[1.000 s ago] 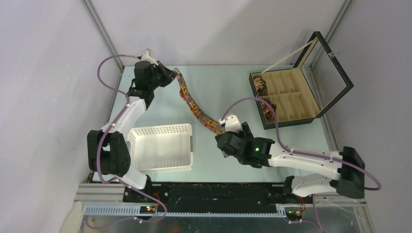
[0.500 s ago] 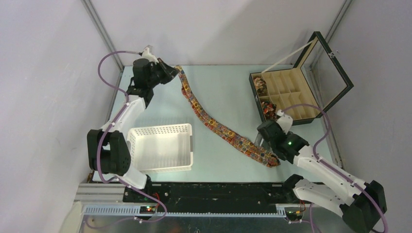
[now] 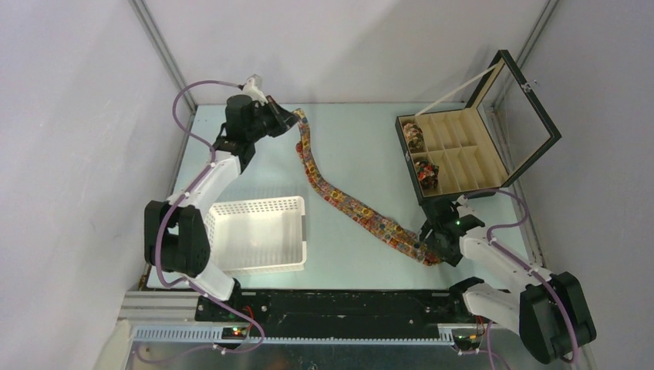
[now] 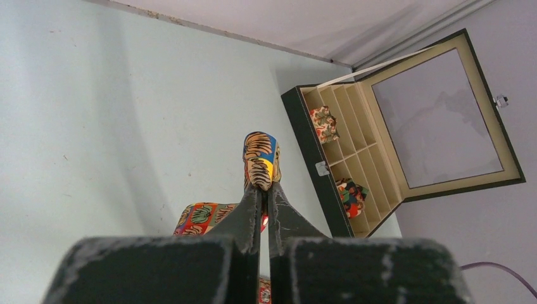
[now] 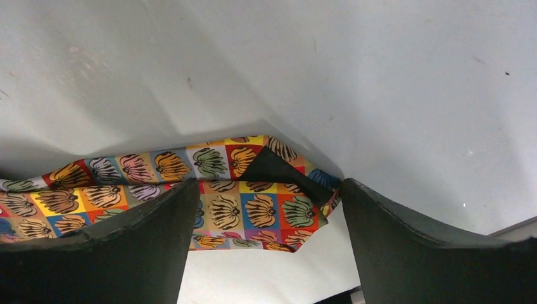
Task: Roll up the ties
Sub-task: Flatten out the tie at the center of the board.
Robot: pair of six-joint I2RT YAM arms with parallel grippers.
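One tie (image 3: 347, 205), patterned in red, orange and yellow squares, lies stretched diagonally across the table. My left gripper (image 3: 293, 122) is shut on its narrow end at the far left. In the left wrist view that end (image 4: 261, 157) sticks up past the shut gripper (image 4: 261, 187). My right gripper (image 3: 429, 247) hovers open over the wide end at the near right. In the right wrist view the wide end (image 5: 253, 212), its tip folded back to show dark lining, lies flat between the spread fingers (image 5: 158, 218). Two rolled ties (image 3: 415, 136) (image 3: 426, 171) sit in the box.
The black compartmented box (image 3: 463, 154) stands open at the far right, its glass lid (image 3: 520, 104) raised, just beyond my right gripper. A white perforated basket (image 3: 254, 231) sits at the near left beside the left arm.
My right arm has swung from the table's middle to the near right, and the tie's wide end now lies stretched out there. My left gripper has shifted right with the narrow end.
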